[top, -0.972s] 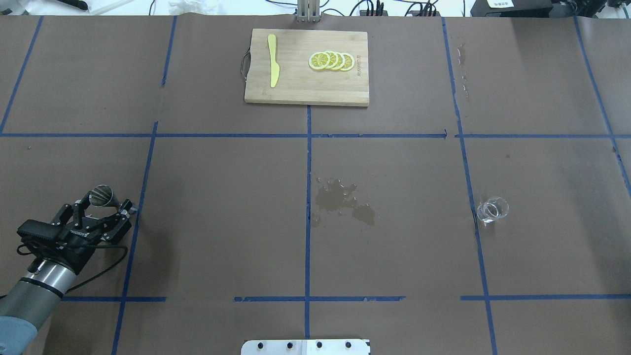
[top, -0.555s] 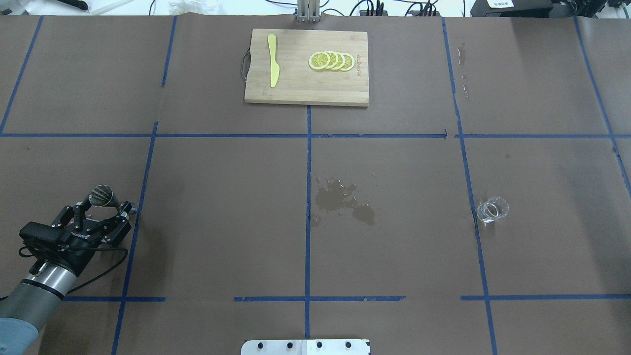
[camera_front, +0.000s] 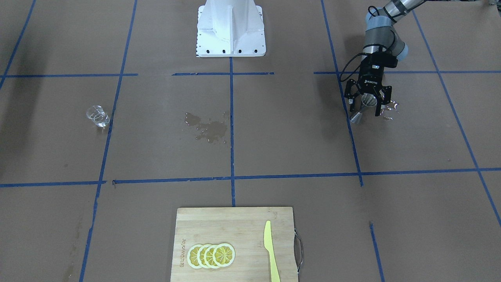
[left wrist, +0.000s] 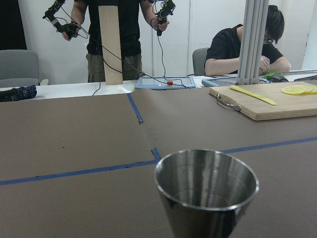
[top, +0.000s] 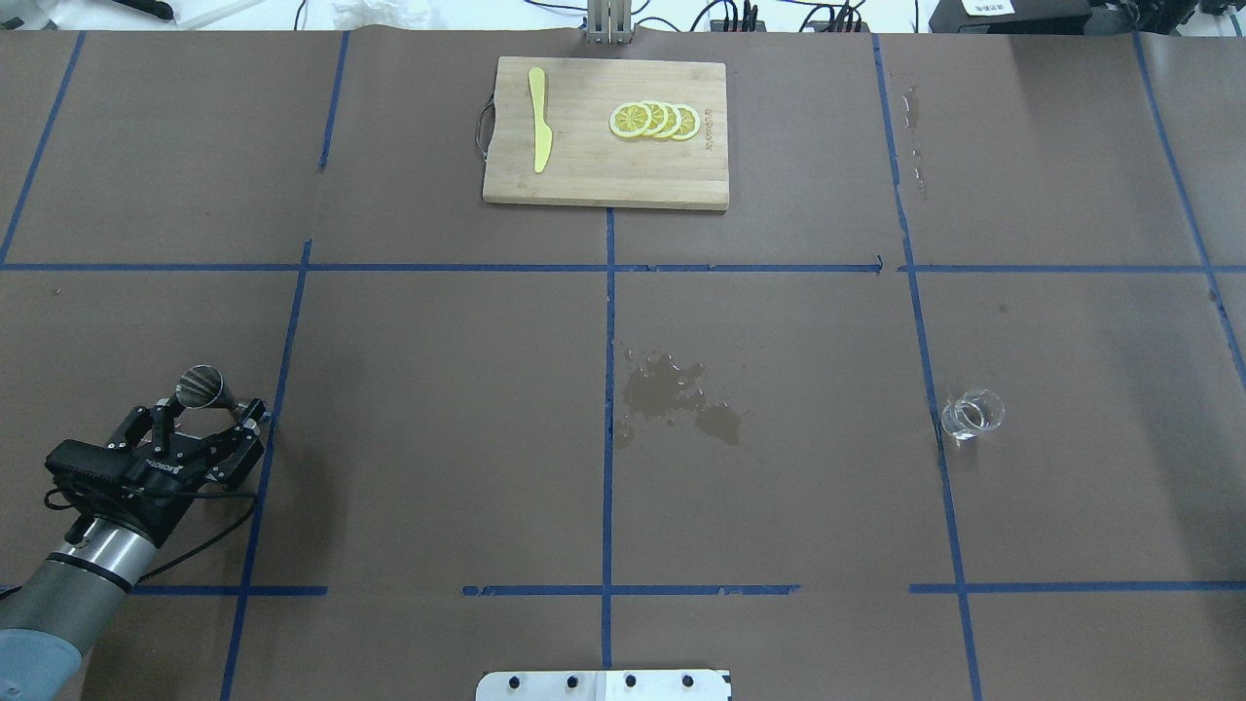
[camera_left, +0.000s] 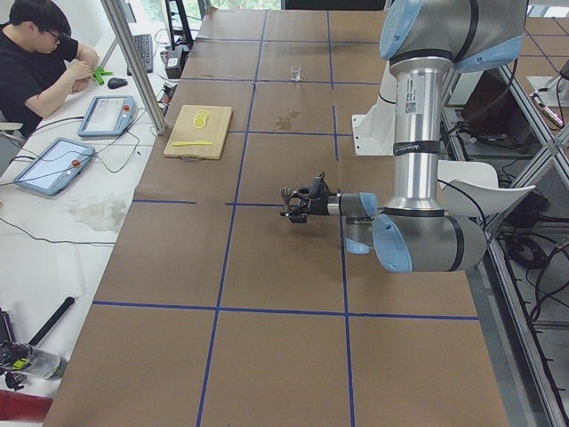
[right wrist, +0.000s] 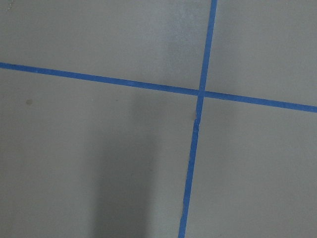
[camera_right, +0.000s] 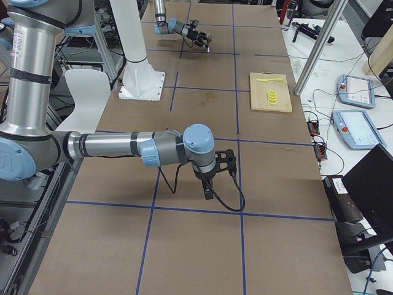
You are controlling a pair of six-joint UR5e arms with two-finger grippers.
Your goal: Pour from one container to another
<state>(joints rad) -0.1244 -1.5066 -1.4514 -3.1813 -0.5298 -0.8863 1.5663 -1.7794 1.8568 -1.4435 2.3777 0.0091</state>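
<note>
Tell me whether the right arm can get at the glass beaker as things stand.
Probably yes. The beaker stands alone on bare table on the robot's right side, and the right tool hangs over that same end with nothing seen between them. It is open.

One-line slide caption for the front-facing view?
Left claw open either side of the steel jigger; glass beaker stands far across the table, a wet spill between them.

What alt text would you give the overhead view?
Lower left, the robot's open left gripper flanks a steel measuring cup. A glass beaker stands at right, a wet patch mid-table, a cutting board with lemon slices at top.
</note>
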